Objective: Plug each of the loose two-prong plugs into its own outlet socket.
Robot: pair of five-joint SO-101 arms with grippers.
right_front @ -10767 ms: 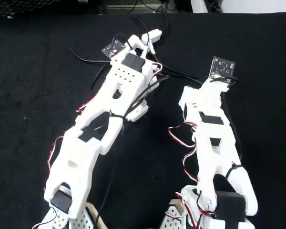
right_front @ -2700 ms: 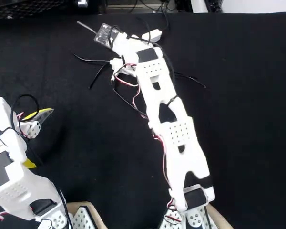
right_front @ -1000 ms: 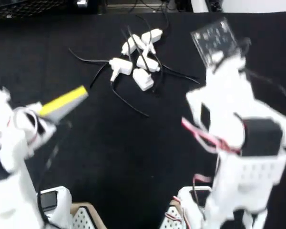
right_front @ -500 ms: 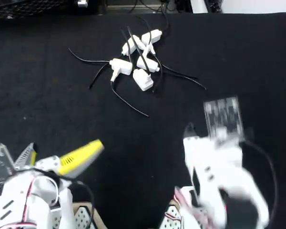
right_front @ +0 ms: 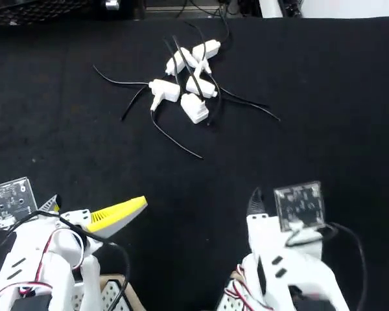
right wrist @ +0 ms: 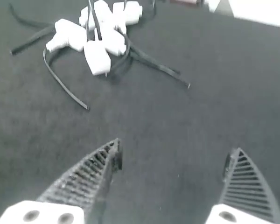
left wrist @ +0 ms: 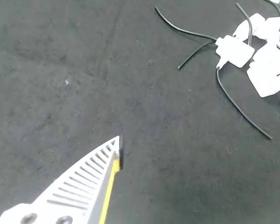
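Right claw: the right claw (right wrist: 176, 148) hung spread wide over bare cloth at the near right.
Left claw: the left claw (right_front: 97, 202) sat at the near left, its yellow-taped finger (left wrist: 107, 177) splayed well away from its partner.
Plugs: the white plugs (right_front: 185, 78) lay heaped at far centre with black cords (right_front: 175, 139) trailing, well apart from both claws.
Surface: black cloth (right_front: 324, 97).
Room: cables (right_front: 201, 8) ran beyond the far edge.
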